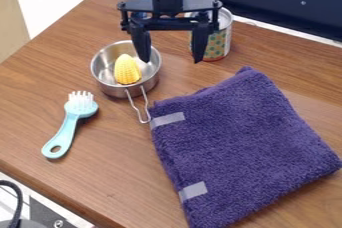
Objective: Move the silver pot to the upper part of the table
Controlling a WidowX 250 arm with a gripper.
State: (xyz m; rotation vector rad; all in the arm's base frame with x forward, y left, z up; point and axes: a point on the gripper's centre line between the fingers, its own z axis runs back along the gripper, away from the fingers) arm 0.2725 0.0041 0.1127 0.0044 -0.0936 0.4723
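The black two-finger gripper (pixel 172 61) is hanging over the upper middle of the brown wood-grain table (pixel 127 187), its fingers spread wide apart. The round silver metal pot with a wire handle (pixel 105 74) is sitting upright left of the table's centre, toward the upper edge, and is holding a yellow toy corn cob (pixel 127 69). One finger is overlapping the pot's rim in the view; whether they are touching is hard to tell. The pot's handle is pointing down toward the folded purple terry towel (pixel 234 142), its end lying right by the towel's upper left edge. This towel is taking up much of the table's right side. A metal can with a dotted label (pixel 219 43) is standing upright behind the other finger, crowding the upper area to the right of the pot. A light-blue brush with white bristles (pixel 67 129) is lying below and left of the pot, apart from it.
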